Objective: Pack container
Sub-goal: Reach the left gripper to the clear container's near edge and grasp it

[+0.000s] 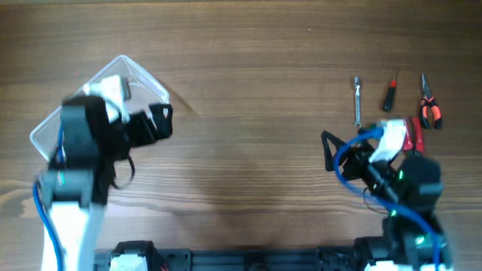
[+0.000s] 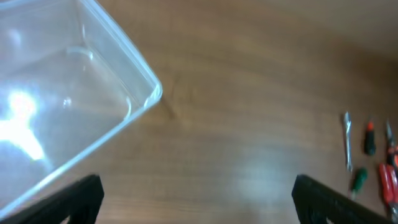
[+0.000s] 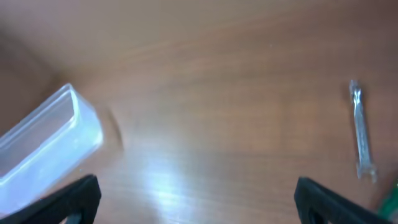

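Clear container [image 1: 139,79] at far left of bench [image 1: 248,90], partly under left arm. Left gripper [image 2: 198,186] just past its corner, spread wide, holding nothing. Right gripper [image 3: 196,185] likewise spread, near wrench [image 1: 358,102], screwdriver [image 1: 390,92] and pliers [image 1: 429,109].

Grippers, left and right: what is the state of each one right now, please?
Left gripper: open, jaws wide apart, holding nothing.
Right gripper: open, jaws wide apart, holding nothing.
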Robot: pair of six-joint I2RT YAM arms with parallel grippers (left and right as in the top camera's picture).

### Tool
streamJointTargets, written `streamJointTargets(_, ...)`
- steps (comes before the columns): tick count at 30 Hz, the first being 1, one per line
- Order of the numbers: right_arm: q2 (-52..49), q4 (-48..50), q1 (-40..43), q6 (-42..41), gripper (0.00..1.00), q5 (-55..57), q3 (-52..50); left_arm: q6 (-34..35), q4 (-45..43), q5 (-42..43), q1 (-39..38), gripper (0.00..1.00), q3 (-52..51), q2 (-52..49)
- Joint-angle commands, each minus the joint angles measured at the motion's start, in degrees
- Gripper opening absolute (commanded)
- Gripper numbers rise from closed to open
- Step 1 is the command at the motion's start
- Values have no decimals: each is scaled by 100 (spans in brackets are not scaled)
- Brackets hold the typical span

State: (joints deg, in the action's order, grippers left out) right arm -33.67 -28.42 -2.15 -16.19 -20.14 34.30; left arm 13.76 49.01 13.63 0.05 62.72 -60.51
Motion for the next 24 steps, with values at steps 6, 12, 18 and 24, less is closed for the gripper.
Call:
streamJointTargets(6, -2518, -3644, 20, 378, 100, 699, 2798, -452, 1834, 7, -15, 100, 1609, -1080)
streamJointTargets(12, -3346, -3674, 22, 1163, 100, -48, 2833, 988, 2304, -1346, 463, 100, 1611, -1008)
streamJointTargets(18, -3947, -3978, 20, 726, 100, 413, 3491, 1397, 2608, -1690, 1987, 100, 1611, -1019)
streamJointTargets(24, -4277, -4242, 20, 721, 100, 1008, 4181, 1386, 2568, -1624, 3423, 100, 1609, -1281)
